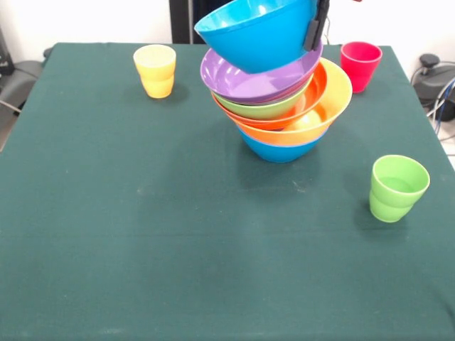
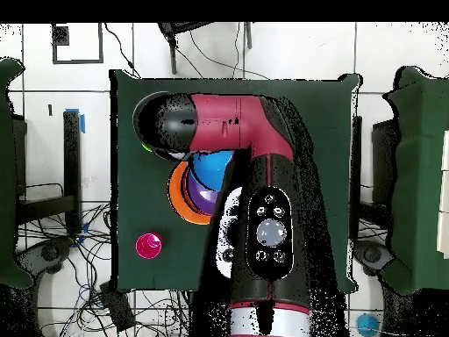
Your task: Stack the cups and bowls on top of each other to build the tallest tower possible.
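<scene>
Front view: gripper (image 1: 315, 32) comes in from the top edge w/ its dark fingers (image 1: 313, 34) pinched over the rim of the top blue bowl (image 1: 252, 32), so closed on that rim, one finger outside the wall, the other presumably inside, not visible. Bowl hangs tilted, rim high on the gripper side, its bottom just over or touching the purple bowl (image 1: 245, 82); contact can't be told. Below it the tower (image 1: 284, 99) leans: purple, lime green, orange-red, yellow-orange, then a blue base bowl (image 1: 281, 150) on the table (image 1: 142, 249). Key relation: held bowl sits off to picture-left of the tower's base, so judged it needs centring before release, else the lean worsens. Cups stand loose: yellow cup (image 1: 156, 69), red-pink cup (image 1: 360, 65), green cup (image 1: 397, 187), all well apart from the tower.

Overhead view: arm (image 2: 263, 193) covers most of the pile; only blue, purple and an orange rim (image 2: 178, 195) peek out beside it. Fingers hidden here. Red-pink cup alone nearer the base.
</scene>
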### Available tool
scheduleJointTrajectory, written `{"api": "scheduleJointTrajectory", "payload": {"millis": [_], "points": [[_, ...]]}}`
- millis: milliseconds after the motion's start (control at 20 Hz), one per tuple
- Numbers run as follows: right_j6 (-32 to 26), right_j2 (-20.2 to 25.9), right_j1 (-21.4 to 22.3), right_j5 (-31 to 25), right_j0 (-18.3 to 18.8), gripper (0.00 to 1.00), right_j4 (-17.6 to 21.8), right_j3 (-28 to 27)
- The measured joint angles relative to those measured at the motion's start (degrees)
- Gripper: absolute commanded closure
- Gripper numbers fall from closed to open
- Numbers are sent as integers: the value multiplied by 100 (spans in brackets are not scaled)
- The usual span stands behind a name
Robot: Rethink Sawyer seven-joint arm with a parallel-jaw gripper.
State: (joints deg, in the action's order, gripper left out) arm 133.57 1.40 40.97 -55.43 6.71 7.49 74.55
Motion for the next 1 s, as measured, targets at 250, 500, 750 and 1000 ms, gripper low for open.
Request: {"api": "scheduleJointTrajectory", "payload": {"millis": [250, 500, 750, 1000], "points": [[0, 26, 2, 110, 0, 100, 30, 90], [0, 39, 14, 141, 1, 100, 50, 225], [0, 53, 70, 211, 20, 100, 74, 439], [0, 92, 164, 437, 108, 100, 145, 689]]}}
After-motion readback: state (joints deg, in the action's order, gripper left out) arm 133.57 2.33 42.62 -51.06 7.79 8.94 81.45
